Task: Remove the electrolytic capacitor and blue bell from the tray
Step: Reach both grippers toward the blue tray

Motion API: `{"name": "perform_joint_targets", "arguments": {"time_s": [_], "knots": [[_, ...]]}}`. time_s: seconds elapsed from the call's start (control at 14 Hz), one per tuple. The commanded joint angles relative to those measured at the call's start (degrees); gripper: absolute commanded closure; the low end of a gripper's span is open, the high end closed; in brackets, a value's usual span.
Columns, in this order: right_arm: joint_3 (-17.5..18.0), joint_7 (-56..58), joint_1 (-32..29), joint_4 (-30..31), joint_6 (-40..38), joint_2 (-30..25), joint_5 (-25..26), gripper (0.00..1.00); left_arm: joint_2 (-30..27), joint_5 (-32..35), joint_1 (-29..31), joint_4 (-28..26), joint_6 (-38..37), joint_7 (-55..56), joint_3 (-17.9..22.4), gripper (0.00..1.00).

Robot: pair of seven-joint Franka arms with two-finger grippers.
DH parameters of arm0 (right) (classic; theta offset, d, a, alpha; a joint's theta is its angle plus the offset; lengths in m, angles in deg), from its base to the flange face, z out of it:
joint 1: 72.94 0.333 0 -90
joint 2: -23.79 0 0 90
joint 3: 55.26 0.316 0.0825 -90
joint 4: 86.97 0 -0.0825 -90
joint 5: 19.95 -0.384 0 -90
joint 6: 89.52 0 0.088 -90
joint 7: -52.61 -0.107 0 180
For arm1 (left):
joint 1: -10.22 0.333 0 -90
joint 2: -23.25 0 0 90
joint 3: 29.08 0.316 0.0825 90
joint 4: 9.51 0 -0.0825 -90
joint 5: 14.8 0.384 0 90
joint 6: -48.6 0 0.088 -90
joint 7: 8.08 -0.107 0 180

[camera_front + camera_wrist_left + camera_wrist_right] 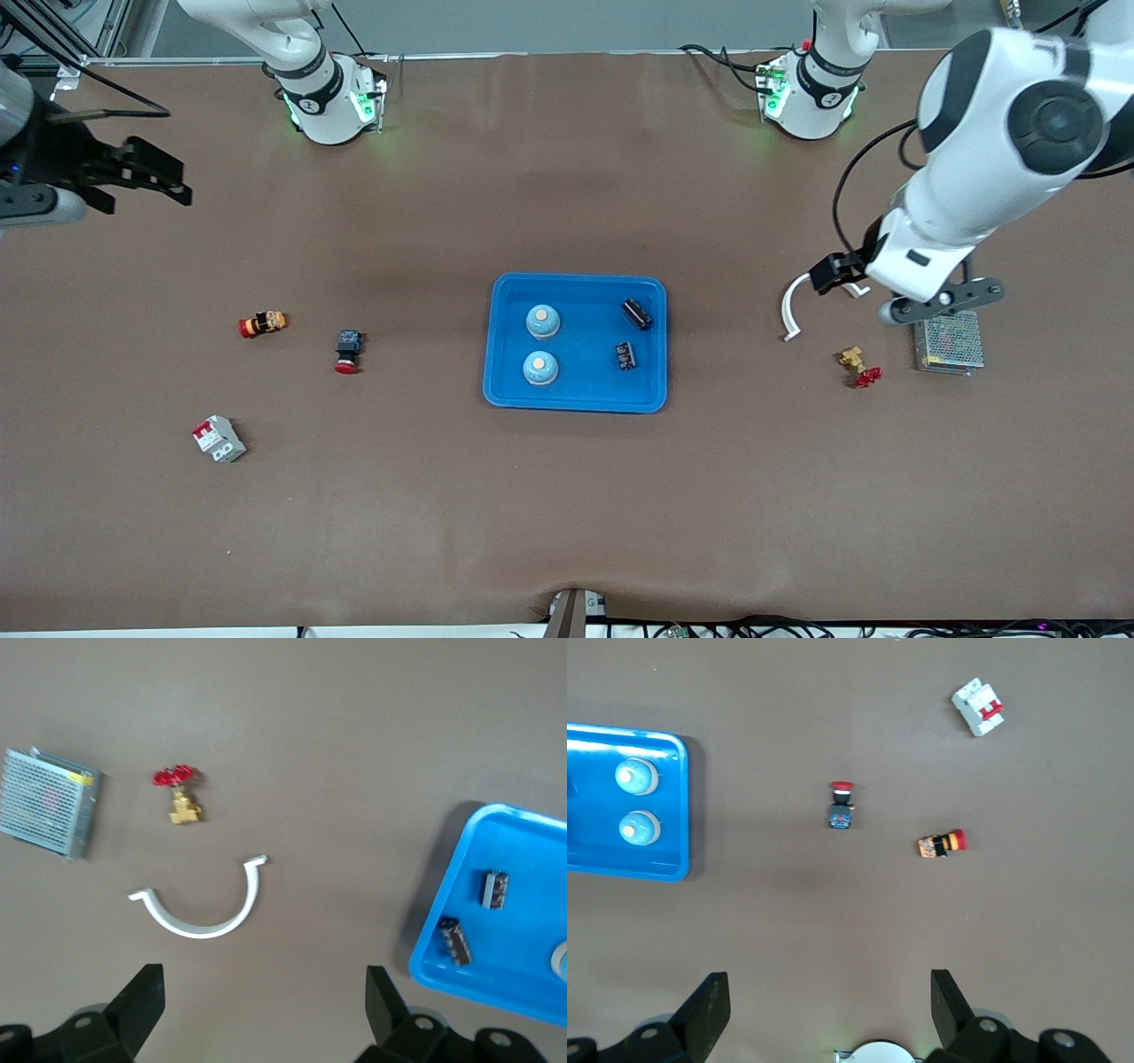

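Note:
A blue tray sits at the table's middle. In it are two light-blue bells and two black capacitors. The tray also shows in the left wrist view with both capacitors, and in the right wrist view with both bells. My left gripper is open and empty, up over bare table by a white clamp. My right gripper is open and empty, up over the right arm's end of the table; it also shows in the right wrist view.
Toward the left arm's end lie a white curved clamp, a brass valve with a red handle and a metal power supply. Toward the right arm's end lie a red push button, an orange-red button and a white circuit breaker.

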Motion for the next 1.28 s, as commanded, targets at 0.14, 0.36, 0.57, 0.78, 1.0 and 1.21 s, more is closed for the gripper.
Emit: {"name": "perform_joint_targets", "arguments": {"time_s": [0.14, 0.36, 0.57, 0.78, 1.0, 1.21], "knots": [[-0.39, -8.68, 6.47, -1.21, 3.71, 3.42, -0.68, 0.0, 6.57, -1.68, 0.15, -3.91, 10.68, 11.2, -4.86, 0.0], [-0.39, -12.89, 9.99, -1.21, 6.88, 5.79, -1.12, 0.0, 10.61, -1.68, -0.55, -7.7, 20.18, 18.76, -7.86, 0.0], [-0.39, -17.12, 12.9, -1.21, 10.3, 8.08, -1.21, 0.0, 14.91, -1.68, -5.28, -7.97, 25.82, 29.31, -7.95, 0.0], [-0.39, -22.05, 14.83, -1.21, 14.0, 10.45, -3.93, 0.0, 18.61, -1.24, -8.8, -7.88, 30.21, 36.78, -7.86, 0.0], [-0.39, -22.05, 16.51, -1.21, 16.2, 13.44, -3.85, 0.0, 22.21, -0.97, -11.35, -7.79, 34.43, 42.68, -7.78, 0.18], [-0.39, -22.05, 19.05, -0.86, 17.34, 16.69, -3.85, 0.0, 24.76, -0.88, -12.15, -7.53, 35.67, 44.98, -7.78, 0.3]]}}
